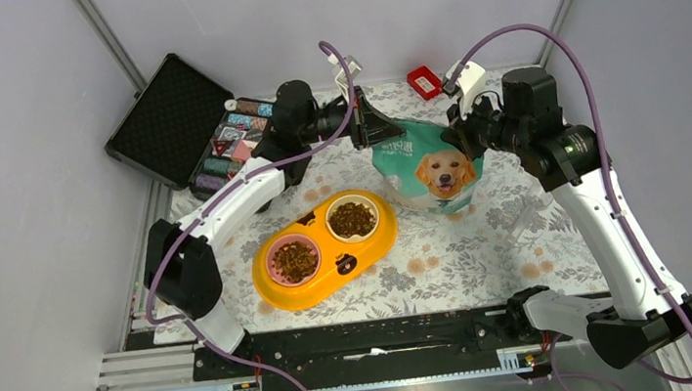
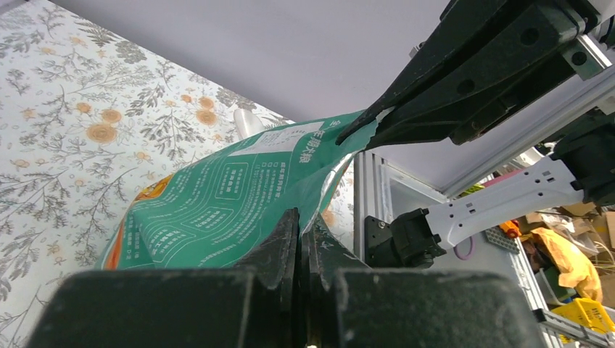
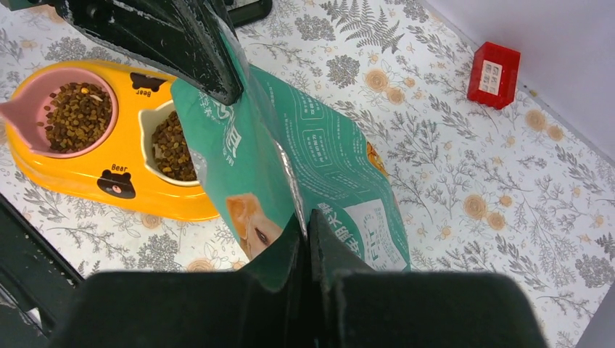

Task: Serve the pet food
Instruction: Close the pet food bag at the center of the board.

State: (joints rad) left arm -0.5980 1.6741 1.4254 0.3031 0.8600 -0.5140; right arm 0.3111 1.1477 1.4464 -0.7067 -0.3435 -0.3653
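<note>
Floral tablecloth (image 1: 485, 239), lilac walls (image 1: 12, 145), black case (image 1: 171, 117), red box (image 1: 425, 81), pet food (image 1: 353, 219) in feeder (image 1: 274, 287)

You are working in a robot test cell, probably in a lab. Plain grey panels (image 1: 12, 145) are walling in the table on an aluminium frame (image 2: 365, 196), a floral cloth (image 1: 486, 253) is covering it, and blurred clutter (image 2: 569, 257) is piling up beyond the frame.

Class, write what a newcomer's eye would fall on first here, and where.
A teal-and-white stand-up pouch printed with a golden retriever stands at the centre, pinched at its top by the left gripper and right gripper. Nearer, to its left, lies an orange plastic double feeder filled with dark-brown kibble.
</note>
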